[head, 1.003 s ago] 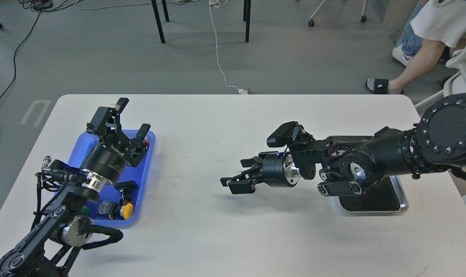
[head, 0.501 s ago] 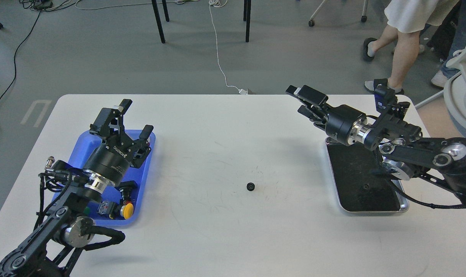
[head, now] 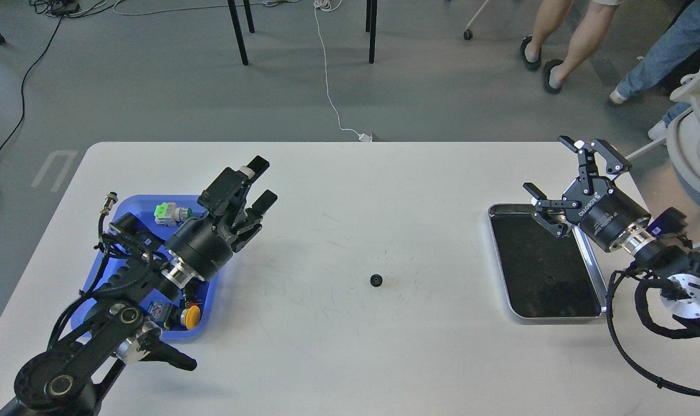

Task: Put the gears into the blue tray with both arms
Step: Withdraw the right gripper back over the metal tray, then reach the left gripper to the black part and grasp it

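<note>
One small black gear [head: 376, 281] lies alone on the white table, about midway between my two arms. The blue tray [head: 136, 198] sits at the left and holds push-buttons with green [head: 165, 212] and yellow [head: 191, 316] caps. My left gripper [head: 264, 180] hovers open just past the tray's right rim, pointing up and to the right, with nothing between its fingers. My right gripper [head: 546, 164] is open and empty above the far end of the silver tray [head: 503, 271].
The silver tray's black inside shows no parts. Several people's legs and a white chair [head: 693, 133] stand beyond the table's right far corner. A white cable [head: 329, 86] runs along the floor behind the table.
My right arm drew back to the right, leaving the gear on the table, and now hangs over the silver tray. My left gripper swung right, off the blue tray's middle.
</note>
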